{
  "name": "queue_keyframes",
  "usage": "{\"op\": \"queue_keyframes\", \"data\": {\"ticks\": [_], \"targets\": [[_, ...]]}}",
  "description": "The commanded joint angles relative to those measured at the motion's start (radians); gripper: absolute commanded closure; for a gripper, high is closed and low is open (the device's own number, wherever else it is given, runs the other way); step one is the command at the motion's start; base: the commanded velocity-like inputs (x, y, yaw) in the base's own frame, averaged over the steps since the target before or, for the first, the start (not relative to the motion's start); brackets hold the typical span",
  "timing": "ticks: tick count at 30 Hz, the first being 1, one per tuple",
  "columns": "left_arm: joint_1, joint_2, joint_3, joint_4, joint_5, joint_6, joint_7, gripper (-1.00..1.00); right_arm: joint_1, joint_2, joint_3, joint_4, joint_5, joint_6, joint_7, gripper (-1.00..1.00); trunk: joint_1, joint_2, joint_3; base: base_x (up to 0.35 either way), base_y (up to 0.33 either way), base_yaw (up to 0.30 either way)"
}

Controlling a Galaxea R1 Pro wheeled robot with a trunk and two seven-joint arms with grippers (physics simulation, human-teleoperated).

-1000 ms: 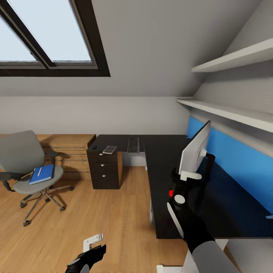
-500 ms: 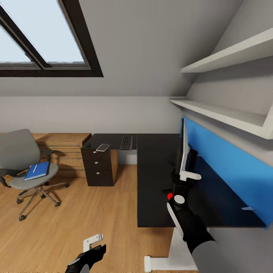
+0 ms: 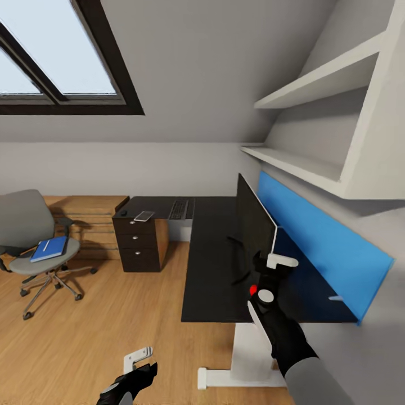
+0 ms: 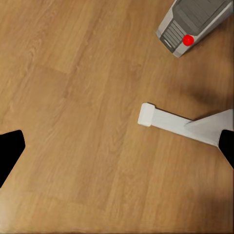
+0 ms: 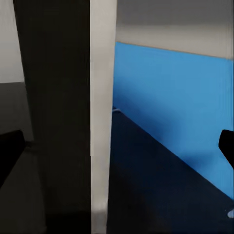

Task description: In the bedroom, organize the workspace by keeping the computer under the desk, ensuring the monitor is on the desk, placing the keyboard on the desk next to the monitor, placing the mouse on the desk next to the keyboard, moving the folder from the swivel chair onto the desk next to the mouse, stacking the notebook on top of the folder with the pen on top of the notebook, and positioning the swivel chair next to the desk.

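Since one second ago the whole head view has slid, so the camera turned; the monitor (image 3: 254, 228) now shows us its black screen instead of its white back, while our right gripper (image 3: 274, 260) stays at its lower edge. We see the monitor upright over the desk (image 3: 212, 270), and two dark feet of its stand show in front of the screen, but we cannot say whether it rests on the top. In the right wrist view the monitor (image 5: 66, 112) is seen edge-on between the two dark fingertips, which stand wide at the borders of that picture; whether they press the panel we cannot tell. Behind it stands the blue back panel (image 3: 315, 236), and above are two white shelves (image 3: 315, 84).

Our left gripper (image 3: 138, 365) hangs low over the wood floor (image 3: 112, 315), cut by the lower border of the head view; in the left wrist view its fingers (image 4: 9, 151) are far apart with nothing between them, above the white foot of the desk (image 4: 180, 124).

On the far wing of the desk lies the keyboard (image 3: 179, 209). Near it, above the drawer unit (image 3: 135, 242), we see a small pale flat thing (image 3: 144, 215) and a tiny dark spot that is too small to name. The swivel chair (image 3: 34, 242) stands well apart from the desk, cut by the left border, with the folder (image 3: 49, 248) on its seat and a thin white stick, probably the pen (image 3: 45, 246), on the folder.
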Motion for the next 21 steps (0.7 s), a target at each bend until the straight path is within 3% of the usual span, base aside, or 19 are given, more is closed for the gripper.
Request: {"op": "queue_keyframes", "data": {"ticks": [1,14,21], "targets": [[-0.001,0.001,-0.003,-0.002,0.007,0.003,0.008,-1.00,-0.001,0.001,0.000,0.003,0.004,-0.001,-0.004,-1.00,0.000,-0.001,-0.001,-0.136,-0.147,0.000],[-0.001,0.002,-0.003,-0.002,0.007,0.003,0.008,-1.00,0.000,0.005,0.010,0.008,0.000,-0.005,0.003,-1.00,0.000,-0.001,-0.001,-0.019,-0.020,0.000],[-0.001,0.002,-0.003,-0.002,0.007,0.003,0.008,-1.00,0.000,0.005,0.037,0.008,-0.001,-0.008,0.003,-1.00,0.000,-0.001,-0.001,0.000,0.000,0.000]]}}
